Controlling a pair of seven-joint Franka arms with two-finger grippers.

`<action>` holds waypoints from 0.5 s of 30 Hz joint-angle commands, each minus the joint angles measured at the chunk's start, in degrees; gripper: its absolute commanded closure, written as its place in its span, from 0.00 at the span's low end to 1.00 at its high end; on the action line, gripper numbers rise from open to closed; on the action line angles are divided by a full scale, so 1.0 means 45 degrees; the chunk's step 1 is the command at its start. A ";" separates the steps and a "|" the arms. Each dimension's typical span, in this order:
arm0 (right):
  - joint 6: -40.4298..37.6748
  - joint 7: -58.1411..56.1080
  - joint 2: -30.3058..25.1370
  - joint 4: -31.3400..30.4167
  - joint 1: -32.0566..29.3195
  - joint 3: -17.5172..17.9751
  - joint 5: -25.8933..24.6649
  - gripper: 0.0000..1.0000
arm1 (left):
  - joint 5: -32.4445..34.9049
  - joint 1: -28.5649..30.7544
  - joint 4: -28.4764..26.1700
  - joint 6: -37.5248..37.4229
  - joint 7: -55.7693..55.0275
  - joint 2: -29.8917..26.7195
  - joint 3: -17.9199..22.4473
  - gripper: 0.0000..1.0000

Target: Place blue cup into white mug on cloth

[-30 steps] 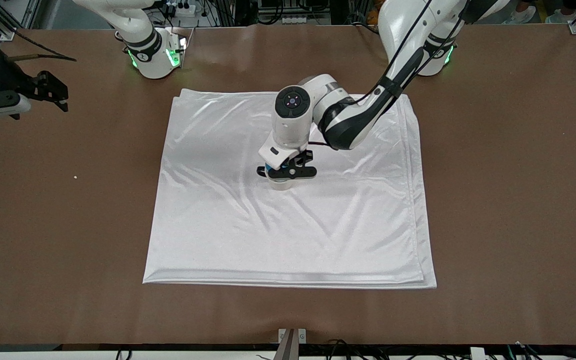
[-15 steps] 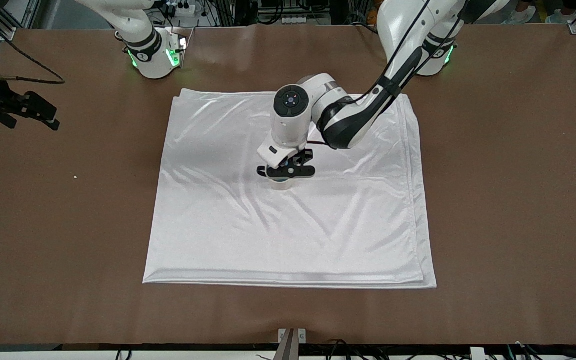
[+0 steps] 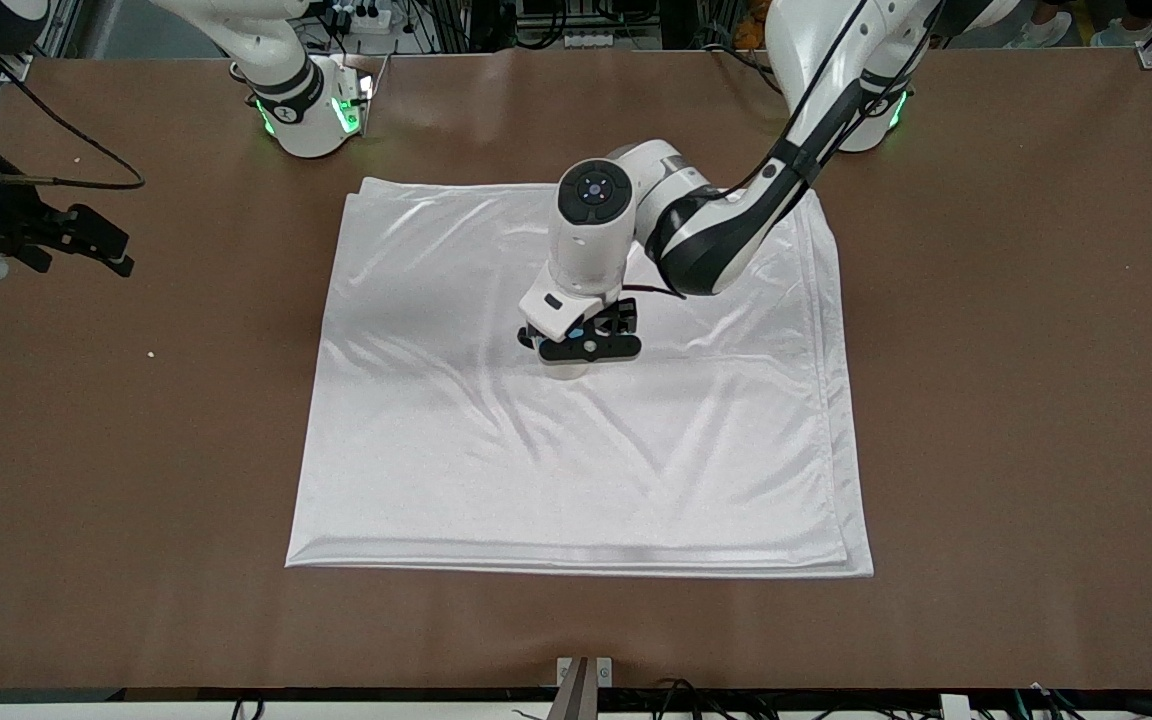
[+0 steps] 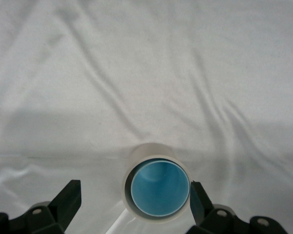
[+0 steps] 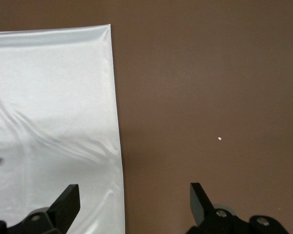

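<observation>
**Cup nested, jaws spread**

Cup (image 4: 160,189) sits inside the mug (image 4: 156,187) on the cloth (image 3: 576,450), mid-sheet. My left gripper (image 4: 134,199) hangs over it, jaws spread, touching nothing. Both look light, rigid and smooth; I judge the mug's outer wall the safest hold. My right gripper (image 5: 134,201) waits, jaws spread, over bare table.

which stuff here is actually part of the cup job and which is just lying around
Part of the job:
- small light-blue tapered cup, sitting inside the mug
- cream cylindrical mug, standing on the cloth
- shiny white folded cloth
- left gripper, open over the mug

Just there:
- right gripper, open, waiting over bare table at the right arm's end
- tiny white speck on the brown table
</observation>
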 commanded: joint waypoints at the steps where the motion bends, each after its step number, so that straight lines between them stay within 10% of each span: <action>1: 0.0068 0.0188 0.0554 0.0697 -0.0245 0.0102 0.0165 0.00 | 0.0329 0.0132 -0.0219 -0.0165 -0.0260 -0.0966 0.0268 0.00; 15: -0.0049 0.0188 0.1590 0.2203 -0.0168 0.0122 0.0204 0.00 | 0.0232 0.2104 -0.0219 -0.0946 0.1340 -0.2646 0.0249 0.00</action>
